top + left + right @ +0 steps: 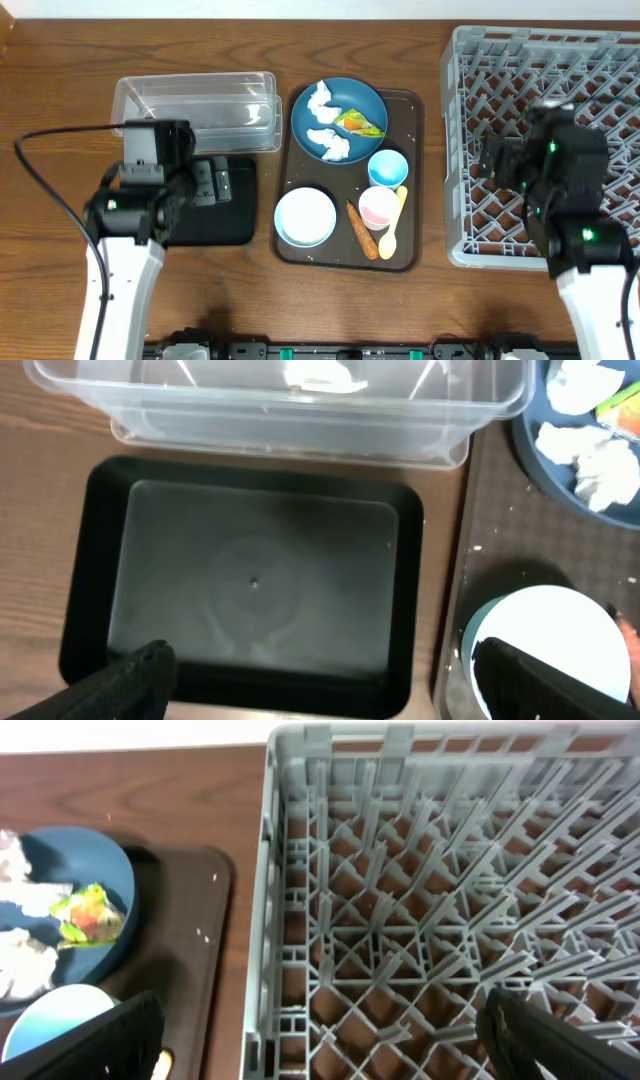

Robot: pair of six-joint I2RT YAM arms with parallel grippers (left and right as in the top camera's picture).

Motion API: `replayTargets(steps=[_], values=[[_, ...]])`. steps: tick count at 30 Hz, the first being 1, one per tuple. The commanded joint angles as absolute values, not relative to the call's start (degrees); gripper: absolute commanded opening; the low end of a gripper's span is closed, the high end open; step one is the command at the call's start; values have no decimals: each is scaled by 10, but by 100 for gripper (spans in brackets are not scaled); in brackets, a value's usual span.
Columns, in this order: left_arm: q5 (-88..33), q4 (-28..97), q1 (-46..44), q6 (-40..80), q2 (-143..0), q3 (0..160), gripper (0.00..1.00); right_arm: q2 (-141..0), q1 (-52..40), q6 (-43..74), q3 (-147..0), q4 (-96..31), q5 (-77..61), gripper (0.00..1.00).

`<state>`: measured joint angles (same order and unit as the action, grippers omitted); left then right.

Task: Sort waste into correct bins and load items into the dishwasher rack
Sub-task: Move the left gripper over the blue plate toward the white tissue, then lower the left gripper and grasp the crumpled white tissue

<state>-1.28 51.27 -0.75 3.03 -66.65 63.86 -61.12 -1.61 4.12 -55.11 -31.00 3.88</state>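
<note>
The dark blue plate (339,119) holds white tissues (319,98) and the green-orange-yellow wrapper (360,124). The white-inside bowl (305,217), light blue cup (388,167), pink-inside cup (379,208), pale yellow spoon (393,228) and carrot piece (361,229) lie on the brown tray. My left gripper (212,182) is open above the black tray (250,585), empty. My right gripper (492,158) is open above the grey rack (500,60), empty. The clear tub (195,110) stands behind the black tray.
The brown serving tray (412,130) sits between the bins and the rack. A black cable (55,180) loops over the table at the left. White rice grains (470,548) dot the brown tray's left edge.
</note>
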Motion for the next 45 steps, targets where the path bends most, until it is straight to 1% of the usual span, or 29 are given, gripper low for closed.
replayTargets(steps=[1, 4, 8, 13, 16, 20, 26, 33, 36, 38, 41, 45], values=[[-9, 526, -6, 45, -684, 651, 96, -638, -13, 38, -577, -324, 29, 99], [-17, 498, -6, 70, -687, 651, 96, -638, -13, 38, -577, -326, 23, 99], [-83, 425, -8, 72, -689, 651, 96, -637, -13, 37, -577, -327, 67, 99], [-84, 330, -41, 72, -718, 655, 96, -637, -13, 36, -577, -324, 49, 99], [-84, 296, -72, 72, -762, 682, 96, -637, -13, 36, -577, -324, 49, 99], [-83, 292, -113, 68, -854, 762, 96, -637, -13, 36, -577, -324, 49, 99], [-83, 284, -177, 19, -986, 876, 95, -637, -13, 36, -577, -324, 49, 99], [-81, 226, -230, 17, -1090, 887, 95, -637, -13, 36, -577, -326, 49, 99], [-81, 212, -234, 17, -1125, 887, 92, -637, -13, 36, -577, -327, 49, 99], [-79, 204, -234, 17, -1143, 887, 87, -638, -13, 36, -577, -328, 49, 99], [-79, 189, -234, 17, -1169, 887, 82, -638, -13, 36, -577, -332, 49, 99], [-71, 169, -234, 17, -1186, 887, 78, -638, -13, 36, -577, -335, 49, 99]])
